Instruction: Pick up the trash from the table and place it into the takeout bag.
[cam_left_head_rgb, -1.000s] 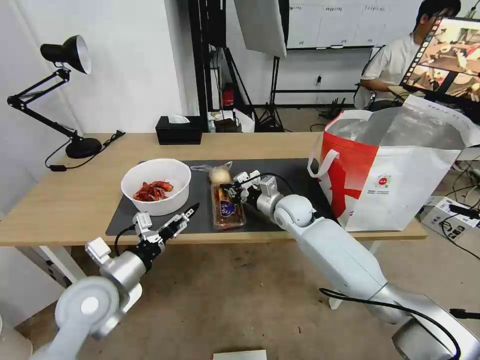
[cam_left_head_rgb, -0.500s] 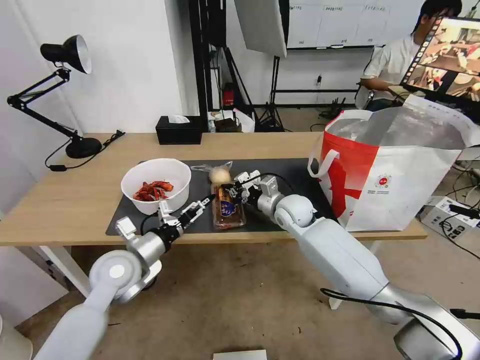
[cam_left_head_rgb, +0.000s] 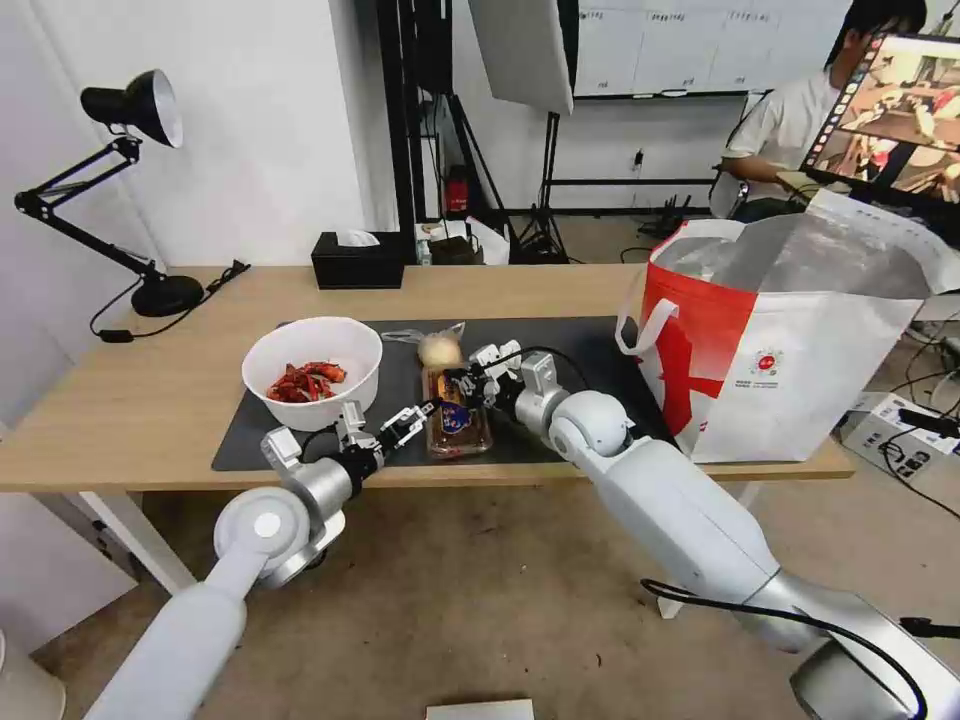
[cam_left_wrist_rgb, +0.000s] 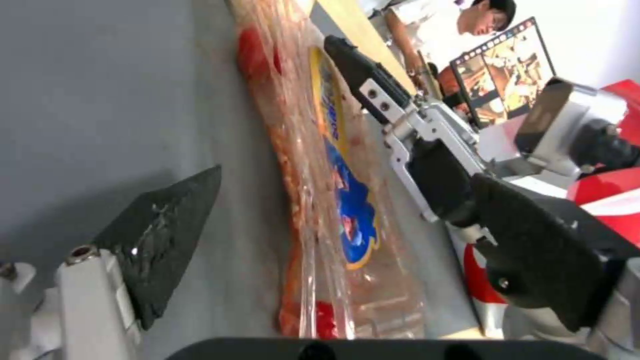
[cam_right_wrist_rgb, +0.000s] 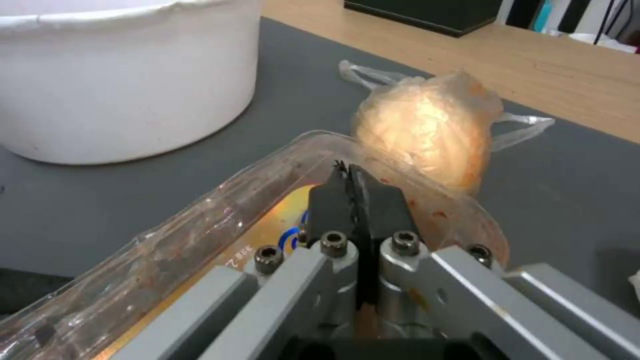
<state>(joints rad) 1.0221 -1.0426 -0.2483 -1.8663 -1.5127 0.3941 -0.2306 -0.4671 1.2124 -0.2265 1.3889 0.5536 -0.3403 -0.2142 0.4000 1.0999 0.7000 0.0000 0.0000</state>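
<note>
Right now my right gripper (cam_left_head_rgb: 462, 384) has its jaws pressed together on the rim of the clear clamshell tray (cam_left_head_rgb: 456, 420); in the right wrist view the black tips (cam_right_wrist_rgb: 351, 200) meet with the thin plastic edge pinched between them, and the bagged beige lump (cam_right_wrist_rgb: 423, 129) sits just beyond them, touching the tray's far end. My left gripper (cam_left_head_rgb: 412, 420) stands with its jaws spread at the tray's opposite long side; from the left wrist camera one finger (cam_left_wrist_rgb: 159, 239) lies on the dark mat (cam_left_wrist_rgb: 87, 100) just short of the tray, the other above it.

I judge the tray light but flimsy: thin plastic that will flex and twist if lifted by one edge, greasy with red residue, so liable to slip or pop open. Holding it by both long rims, near the middle, looks the safest way to keep it level.

It lies on the mat, beside the white bowl (cam_left_head_rgb: 313, 372), well short of the takeout bag (cam_left_head_rgb: 790, 340) standing beyond my right arm.
</note>
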